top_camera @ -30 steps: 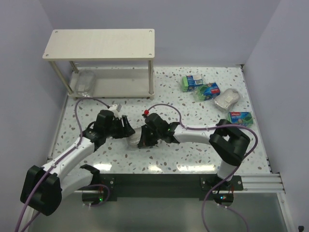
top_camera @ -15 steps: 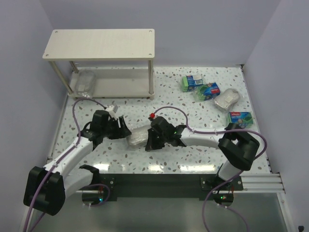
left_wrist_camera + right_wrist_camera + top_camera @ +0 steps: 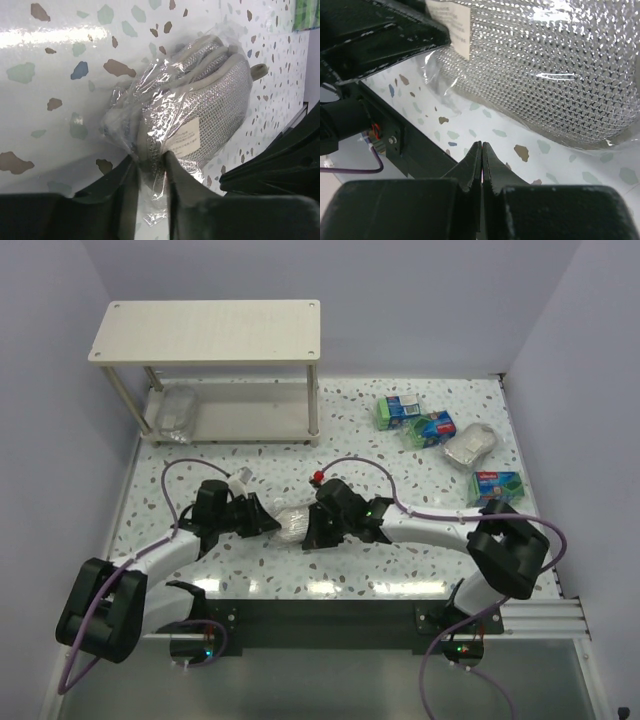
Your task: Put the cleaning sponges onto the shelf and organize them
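A silvery-grey oval scourer (image 3: 293,523) in clear wrap lies on the table between my two grippers. My left gripper (image 3: 270,523) is shut on its left edge; in the left wrist view the jaws (image 3: 150,157) pinch the wrap and rim of the scourer (image 3: 200,110). My right gripper (image 3: 308,532) is shut and empty against the scourer's right side; in the right wrist view its tips (image 3: 481,146) meet just below the scourer (image 3: 555,65). The shelf (image 3: 205,330) stands at the far left, with one scourer (image 3: 175,410) on its lower board.
Three green packs (image 3: 401,410), (image 3: 432,427), (image 3: 497,483) and one more scourer (image 3: 470,445) lie at the far right of the speckled table. The shelf's front right leg (image 3: 313,405) stands near the table's middle. Purple cables loop over both arms.
The scourer has shifted a little to the right between the grippers. My left arm has dropped lower and my left gripper has followed the scourer rightward. My right gripper has edged right.
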Robot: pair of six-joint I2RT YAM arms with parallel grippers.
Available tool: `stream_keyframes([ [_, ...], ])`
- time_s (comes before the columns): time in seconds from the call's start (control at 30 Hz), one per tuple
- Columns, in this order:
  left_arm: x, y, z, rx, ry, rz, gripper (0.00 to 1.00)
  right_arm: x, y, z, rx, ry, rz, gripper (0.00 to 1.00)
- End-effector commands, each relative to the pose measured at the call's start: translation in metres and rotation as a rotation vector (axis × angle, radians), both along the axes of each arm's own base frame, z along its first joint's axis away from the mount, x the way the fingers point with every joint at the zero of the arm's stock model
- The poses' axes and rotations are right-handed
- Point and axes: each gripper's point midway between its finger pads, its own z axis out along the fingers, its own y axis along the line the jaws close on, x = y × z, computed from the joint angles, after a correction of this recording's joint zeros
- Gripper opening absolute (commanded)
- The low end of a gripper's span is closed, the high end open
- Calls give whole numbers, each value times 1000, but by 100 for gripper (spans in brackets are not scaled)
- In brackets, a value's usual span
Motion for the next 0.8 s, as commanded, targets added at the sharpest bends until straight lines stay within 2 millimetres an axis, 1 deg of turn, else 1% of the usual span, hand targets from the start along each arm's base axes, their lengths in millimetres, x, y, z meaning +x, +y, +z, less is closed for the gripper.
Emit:
stream_keyframes([
  [0.0, 4, 3, -5, 4, -10, 23, 22, 2, -5, 25, 30, -55, 1, 0],
  [0.03, 6, 4, -2, 12, -11, 27, 12, 2, -5, 33, 44, -64, 1, 0],
  [0.07, 9, 6, -1, 26, -18, 40, 6, 1, -8, 38, 42, -69, 4, 0],
  [0.1, 12, 10, 0, 33, -19, 53, 1, 1, -9, 52, 63, -88, 4, 0],
  [0.17, 16, 16, 3, 45, -16, 73, 0, 1, -16, 64, 63, -103, -8, 0],
  [0.2, 20, 23, 5, 45, -19, 97, 0, 0, -19, 79, 88, -123, -10, 0],
  [0.27, 25, 30, 10, 43, -22, 122, 0, 3, -31, 89, 77, -134, -36, 0],
  [0.3, 31, 38, 13, 48, -27, 157, 0, 4, -36, 94, 77, -142, -47, 0],
  [0.33, 33, 42, 16, 54, -14, 180, 0, 7, -44, 108, 97, -165, -70, 0],
  [0.4, 45, 54, 29, 39, -39, 252, 0, 10, -58, 114, 79, -178, -97, 0],
  [0.43, 54, 57, 41, 18, -70, 279, 0, 12, -66, 125, 97, -200, -117, 0],
  [0.47, 60, 60, 52, -14, -84, 325, 0, 12, -73, 124, 81, -198, -129, 0],
  [0.5, 66, 66, 60, -29, -92, 368, 0, 14, -79, 126, 80, -205, -139, 0],
  [0.53, 80, 68, 81, -74, -139, 408, 0, 16, -86, 132, 88, -219, -153, 0],
  [0.6, 93, 78, 98, -88, -167, 494, 0, 17, -95, 131, 74, -218, -167, 0],
  [0.63, 102, 80, 116, -125, -192, 541, 0, 19, -101, 130, 66, -221, -181, 0],
  [0.67, 109, 87, 124, -134, -211, 598, 0, 18, -105, 131, 65, -222, -184, 0],
  [0.73, 121, 93, 143, -183, -254, 668, 0, 18, -108, 131, 67, -224, -192, 0],
  [0.77, 129, 104, 146, -197, -247, 764, 0, 17, -110, 130, 65, -224, -194, 0],
])
